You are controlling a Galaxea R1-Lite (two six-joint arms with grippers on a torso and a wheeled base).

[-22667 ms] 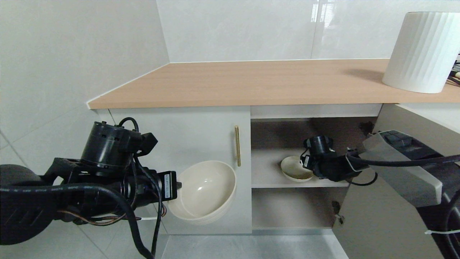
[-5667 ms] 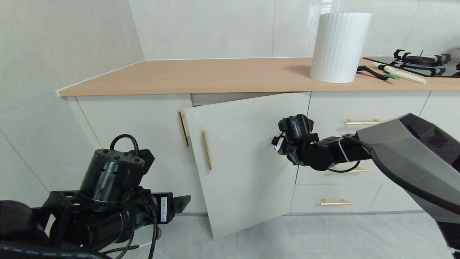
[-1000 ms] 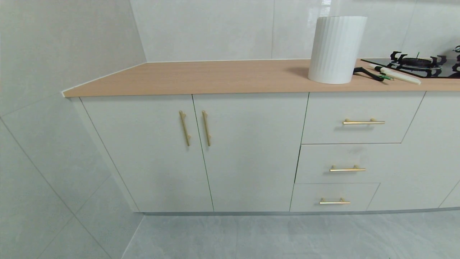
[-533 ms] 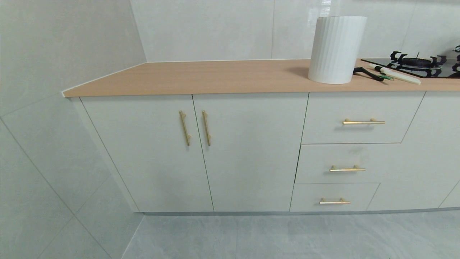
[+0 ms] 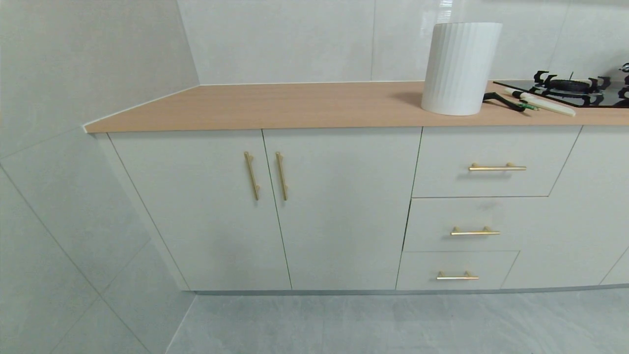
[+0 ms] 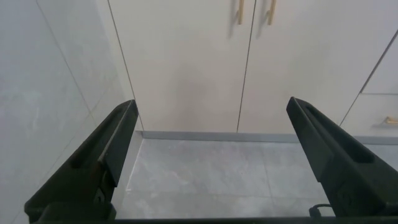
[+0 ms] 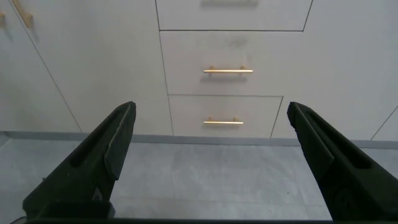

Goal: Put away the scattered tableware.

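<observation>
While both cupboard doors stand shut flush beneath the counter (image 5: 295, 105), where the tableware lies cannot be told. The counter is a long slab with a warm, matte wood grain and a thin square edge, and it meets glossy pale wall tiles (image 5: 295, 39) at the back and on the left.

The left door (image 5: 196, 216) and the right door (image 5: 344, 206) are flat, smooth off-white panels. Each carries a slim upright brass bar handle, and the two handles (image 5: 251, 175) (image 5: 281, 175) sit just beside each other along the centre seam. To their right is a stack of three drawers of the same finish: the top drawer (image 5: 491, 147), the middle drawer (image 5: 471, 216) and the shallower bottom drawer (image 5: 457, 263). Each has a short horizontal brass bar.

On the counter stands a tall white cylinder (image 5: 461, 69) with fine vertical ribs. Just beside its base lies a black curved handle (image 5: 501, 100), then a long pale tool with a green mark (image 5: 540, 104). A glossy black hob (image 5: 570, 88) with dark pan supports sits at the far right. The floor (image 5: 393, 324) is of matte grey stone-look tiles.

The left gripper (image 6: 210, 106) hangs low before the doors, its black tapered fingers (image 6: 115, 140) spread wide around nothing. The right gripper (image 7: 210, 107) faces the lower drawers with its fingers (image 7: 115, 140) likewise wide apart and empty.
</observation>
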